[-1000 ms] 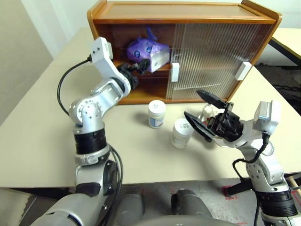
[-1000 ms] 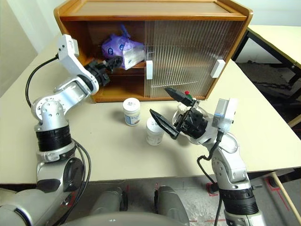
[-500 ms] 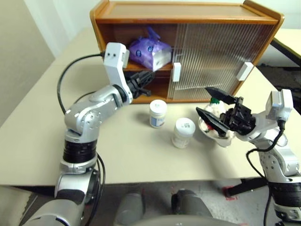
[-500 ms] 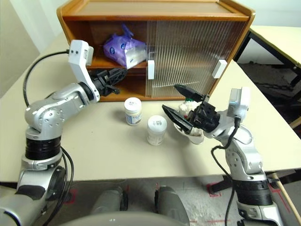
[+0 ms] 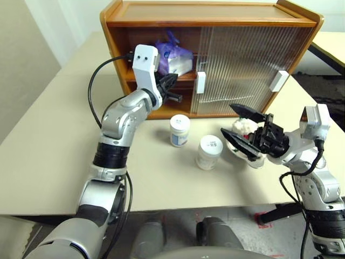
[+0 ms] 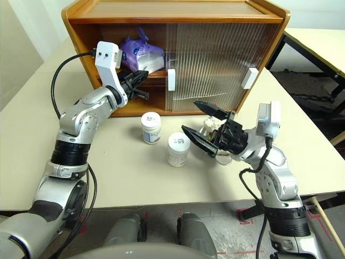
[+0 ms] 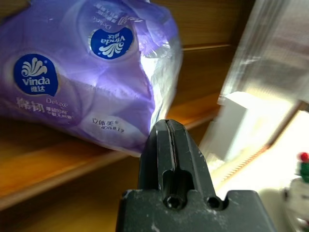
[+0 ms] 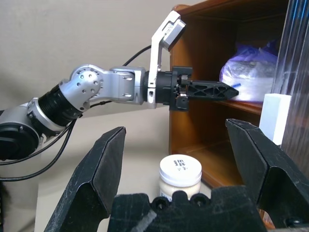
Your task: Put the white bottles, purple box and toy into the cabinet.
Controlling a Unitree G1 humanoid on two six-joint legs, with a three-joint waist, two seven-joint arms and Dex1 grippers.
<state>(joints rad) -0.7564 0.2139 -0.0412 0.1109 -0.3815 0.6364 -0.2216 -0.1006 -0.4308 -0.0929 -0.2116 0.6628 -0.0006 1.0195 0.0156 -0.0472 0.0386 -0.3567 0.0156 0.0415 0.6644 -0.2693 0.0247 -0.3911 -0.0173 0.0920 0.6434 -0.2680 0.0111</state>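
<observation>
A cream bench (image 5: pixel 48 156) against pale walls carried the wooden cabinet (image 5: pixel 215 21). One purple box (image 5: pixel 173 56) lay on the cabinet's upper shelf; two white bottles (image 5: pixel 179 130) (image 5: pixel 209 152) and one toy (image 5: pixel 243 127) stood before the cabinet. The left claw (image 5: pixel 173 89), clenched empty, pointed level at the cabinet's opening; the right claw (image 5: pixel 243 129), released wide, hovered by the toy.

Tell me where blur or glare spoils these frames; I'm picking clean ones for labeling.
Left wrist view: sliding door and toy blurred, glare on purple box. Right wrist view: purple box washed out. Left and right eye views: sharp, evenly lit.
</observation>
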